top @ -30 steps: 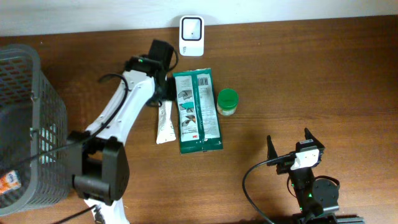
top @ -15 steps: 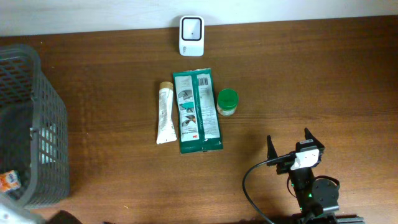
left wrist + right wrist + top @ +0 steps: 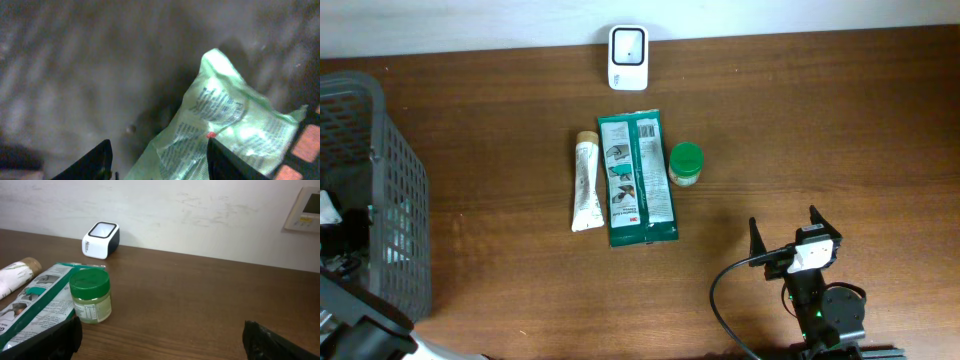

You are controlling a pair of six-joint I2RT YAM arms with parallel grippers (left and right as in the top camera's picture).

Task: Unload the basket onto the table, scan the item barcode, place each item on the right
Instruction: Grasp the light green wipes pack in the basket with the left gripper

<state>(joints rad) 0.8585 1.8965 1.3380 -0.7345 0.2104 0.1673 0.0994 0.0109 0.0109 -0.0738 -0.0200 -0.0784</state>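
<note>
Fig.: we read the grey basket (image 3: 402, 185) at L as the stock bin, where the left gripper (image 3: 157, 150), jaws part-open & empty, hangs over a pale-green packet (image 3: 225, 125), prob. next for the scanner (image 3: 627, 44); the right gripper (image 3: 798, 232) sits parked, wide open, holding nothing.

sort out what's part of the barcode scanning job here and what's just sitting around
In the job: barcode scanner; grey basket; pale green packet inside it; left gripper, open over that packet.

Lying about, probably: white tube; dark green packet; green-lidded jar; right gripper, open and empty.
</note>
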